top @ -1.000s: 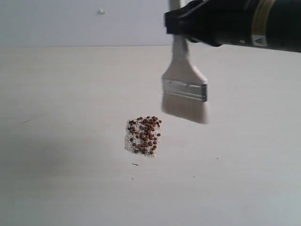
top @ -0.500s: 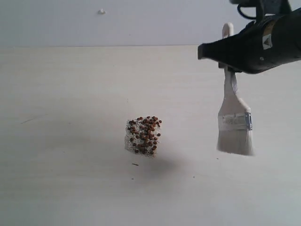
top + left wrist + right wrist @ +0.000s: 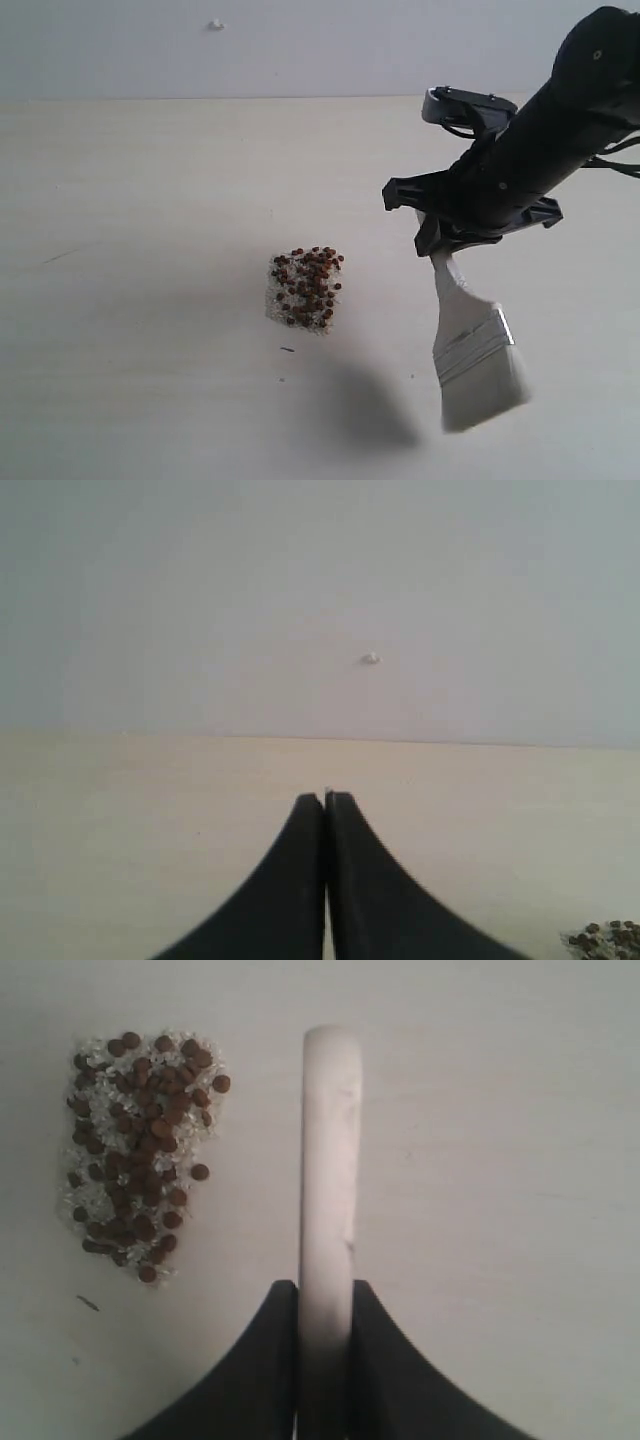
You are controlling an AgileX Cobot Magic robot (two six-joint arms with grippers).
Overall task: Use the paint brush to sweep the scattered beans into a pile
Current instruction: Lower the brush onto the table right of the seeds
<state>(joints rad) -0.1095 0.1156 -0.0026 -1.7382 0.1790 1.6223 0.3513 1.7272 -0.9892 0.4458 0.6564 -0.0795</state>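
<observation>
Holding paint brush (image 3: 472,350) by its handle in the clamped right gripper (image 3: 440,238), raised off the worktop (image 3: 150,200), right of the pile (image 3: 305,290). All beans (image 3: 140,1150) look gathered; next likely set brush down. Left gripper (image 3: 325,802) closed, empty.

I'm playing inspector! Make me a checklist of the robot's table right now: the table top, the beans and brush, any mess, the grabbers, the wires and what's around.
Surface: pale table, smooth and light.
Job's things: beans gathered in one pile with whitish crumbs; paint brush hangs bristles-down to the right of it, apart from it.
Clutter: small dark fleck just in front of the pile; faint dark mark far left.
Grippers: right gripper, jaws shut on the paint brush handle; left gripper, jaws shut, holding nothing.
Cables: thin black cables by the right arm.
Surroundings: plain pale wall with a small white speck.
</observation>
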